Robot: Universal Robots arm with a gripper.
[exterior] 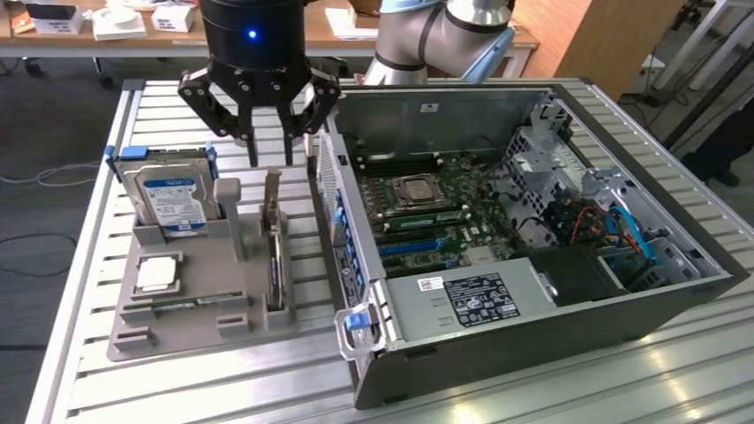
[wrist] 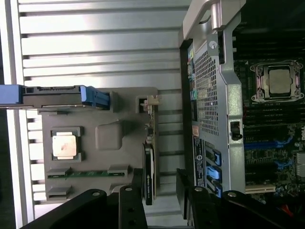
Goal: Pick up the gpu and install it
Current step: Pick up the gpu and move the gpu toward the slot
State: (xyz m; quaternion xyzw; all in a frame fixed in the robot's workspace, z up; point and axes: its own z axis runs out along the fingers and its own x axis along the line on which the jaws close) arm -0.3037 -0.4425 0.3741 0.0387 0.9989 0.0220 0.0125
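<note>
Exterior view, left edge first: hard drive [exterior: 171,201] upright in the grey holder [exterior: 177,329]. On the holder's case-side edge stands the gpu [exterior: 275,252], a thin black card with a pale bracket. Gripper [exterior: 271,159] hovers above, fingers apart. Open computer case [exterior: 531,349] rightmost.
</note>
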